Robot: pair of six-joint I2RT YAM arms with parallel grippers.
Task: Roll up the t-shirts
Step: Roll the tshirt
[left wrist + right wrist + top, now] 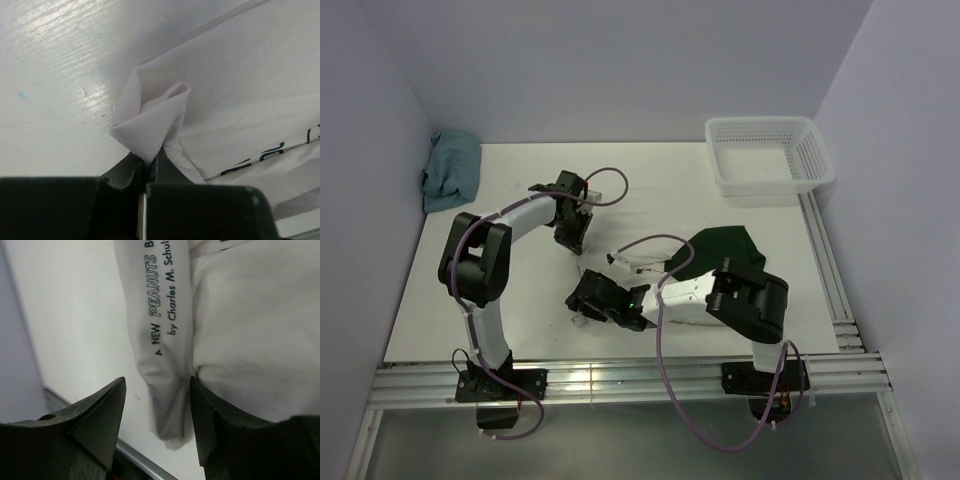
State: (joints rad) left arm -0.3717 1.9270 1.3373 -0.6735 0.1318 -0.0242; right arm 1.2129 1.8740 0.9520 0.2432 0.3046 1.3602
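A: The left gripper (149, 159) is pinching a bunched corner of the t-shirt (240, 90), which is lying on the bench (45, 75) near its front edge. Is that hold risking a slip?
B: I am judging so; it is gripping little cloth. The right gripper (156, 407) is standing spread around the printed fold, so any tug is threatening to unroll it

Left arm (520, 212), right arm (685, 292): white link shells, black joints; purple cables (660, 345) are looped alongside. Right gripper (157, 382) is fitted with black wedge-shaped fingers (95, 425).
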